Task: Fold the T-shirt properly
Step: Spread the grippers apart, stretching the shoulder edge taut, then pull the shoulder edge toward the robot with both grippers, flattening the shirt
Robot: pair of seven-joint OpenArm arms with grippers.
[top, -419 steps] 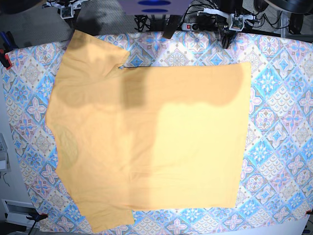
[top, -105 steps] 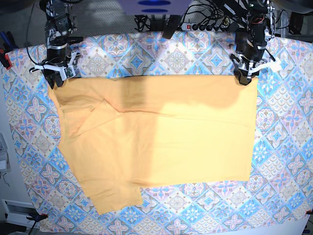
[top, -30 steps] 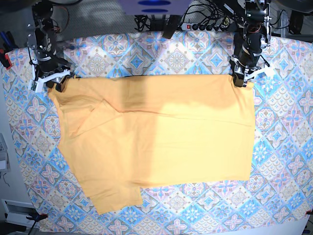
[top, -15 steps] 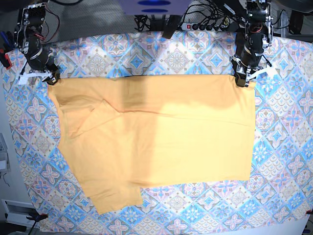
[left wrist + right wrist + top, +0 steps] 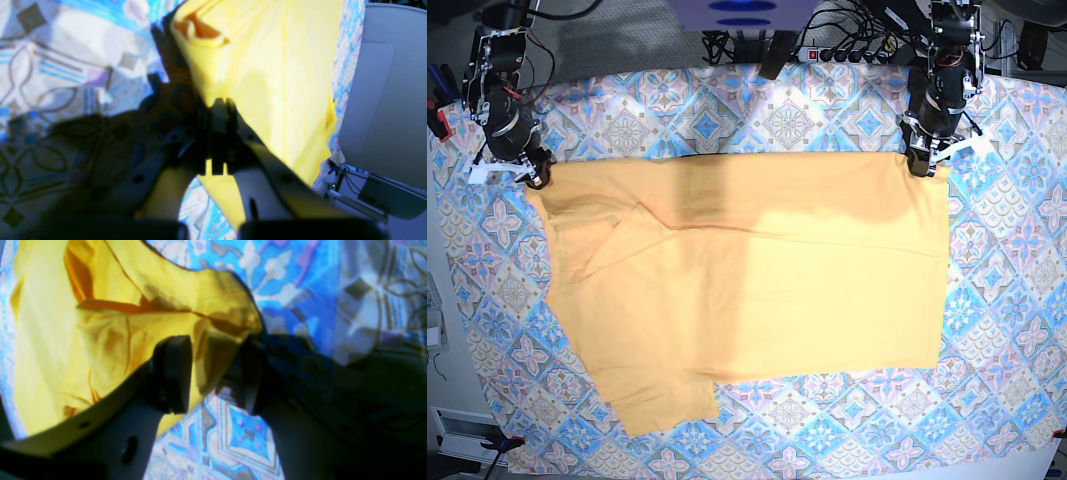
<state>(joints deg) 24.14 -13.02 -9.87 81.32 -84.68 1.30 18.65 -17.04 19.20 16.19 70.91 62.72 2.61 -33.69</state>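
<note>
patterned blue-and-pink tablecloth covers the worktop, and on it the t-shirt lies spread flat, its far edge now a straight fold line where fourteen seconds ago the upper sleeve stuck out toward the power strip. the left pincer stays clamped shut on the t-shirt's far corner, while the right pincer stands with jaws apart at the opposite far corner, the cloth's edge still between them. i judge the first lengthwise fold is laid, and the near sleeve remains to be folded.
</note>
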